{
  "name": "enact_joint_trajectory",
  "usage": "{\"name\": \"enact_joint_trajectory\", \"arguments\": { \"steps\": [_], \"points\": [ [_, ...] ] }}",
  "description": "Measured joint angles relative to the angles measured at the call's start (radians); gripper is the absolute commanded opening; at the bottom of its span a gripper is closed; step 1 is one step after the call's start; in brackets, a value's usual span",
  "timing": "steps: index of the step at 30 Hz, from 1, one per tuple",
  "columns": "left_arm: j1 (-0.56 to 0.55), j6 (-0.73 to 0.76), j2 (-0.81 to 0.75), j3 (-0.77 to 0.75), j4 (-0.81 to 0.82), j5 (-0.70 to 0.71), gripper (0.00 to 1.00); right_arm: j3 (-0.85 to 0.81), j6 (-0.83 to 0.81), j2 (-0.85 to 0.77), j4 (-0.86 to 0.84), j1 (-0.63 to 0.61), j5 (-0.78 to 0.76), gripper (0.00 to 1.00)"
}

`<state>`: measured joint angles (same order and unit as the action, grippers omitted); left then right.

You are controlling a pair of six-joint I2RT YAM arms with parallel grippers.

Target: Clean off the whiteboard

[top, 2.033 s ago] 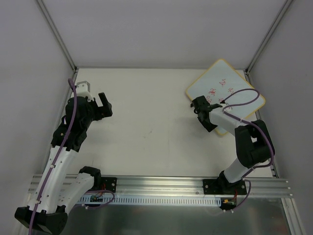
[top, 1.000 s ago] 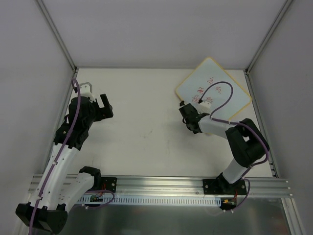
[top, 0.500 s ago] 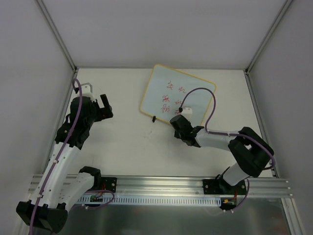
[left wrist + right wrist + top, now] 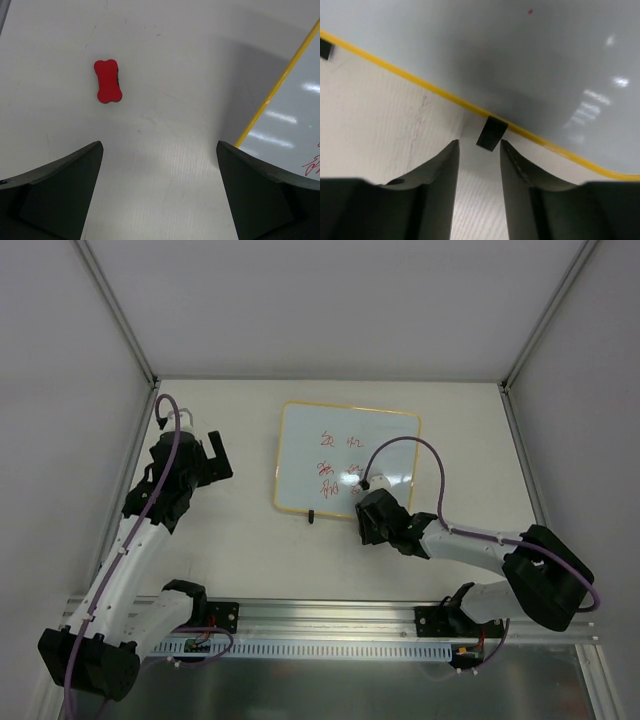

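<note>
The whiteboard (image 4: 345, 435), white with a yellow frame and red scribbles, stands propped up in the middle of the table. My right gripper (image 4: 368, 521) is at its near edge. In the right wrist view its jaws (image 4: 479, 145) stand a narrow gap apart, and a black clip (image 4: 491, 133) on the board's frame (image 4: 410, 77) sits just at the tips, untouched. My left gripper (image 4: 217, 456) is left of the board, wide open and empty (image 4: 159, 148). The board's yellow edge (image 4: 280, 85) shows at the right of the left wrist view.
A small red bone-shaped block (image 4: 108, 80) lies on the table ahead of my left gripper; the top view does not show it. A second black clip (image 4: 312, 515) sticks out from the board's near edge. White walls stand on three sides.
The whiteboard has slid from the far right corner to the table's middle and turned square, drawn along with my right gripper. My left arm has shifted slightly.
</note>
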<state>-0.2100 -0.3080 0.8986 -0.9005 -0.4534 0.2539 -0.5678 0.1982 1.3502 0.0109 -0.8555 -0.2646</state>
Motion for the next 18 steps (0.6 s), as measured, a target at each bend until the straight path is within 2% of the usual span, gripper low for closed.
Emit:
{"name": "enact_joint_trajectory", "arguments": {
  "steps": [1, 4, 7, 11, 15, 18],
  "points": [
    [0.000, -0.002, 0.013, 0.000, 0.001, 0.002, 0.99, 0.000, -0.008, -0.002, 0.008, -0.003, 0.021, 0.53],
    [0.000, -0.020, 0.058, 0.000, 0.001, 0.011, 0.99, -0.001, -0.035, -0.011, 0.046, -0.012, 0.075, 0.68],
    [0.000, -0.038, 0.096, -0.001, 0.000, 0.016, 0.99, -0.018, -0.059, -0.042, 0.102, -0.012, 0.118, 0.76],
    [0.000, -0.045, 0.133, -0.013, 0.000, 0.021, 0.99, -0.054, -0.097, -0.139, 0.164, 0.028, 0.194, 0.82],
    [0.018, -0.045, 0.179, -0.040, 0.001, 0.024, 0.99, -0.119, -0.159, -0.283, 0.232, 0.188, 0.304, 0.86],
    [0.075, -0.046, 0.240, -0.063, 0.007, 0.018, 0.99, -0.178, -0.205, -0.354, 0.266, 0.327, 0.365, 0.87]
  ]
}}
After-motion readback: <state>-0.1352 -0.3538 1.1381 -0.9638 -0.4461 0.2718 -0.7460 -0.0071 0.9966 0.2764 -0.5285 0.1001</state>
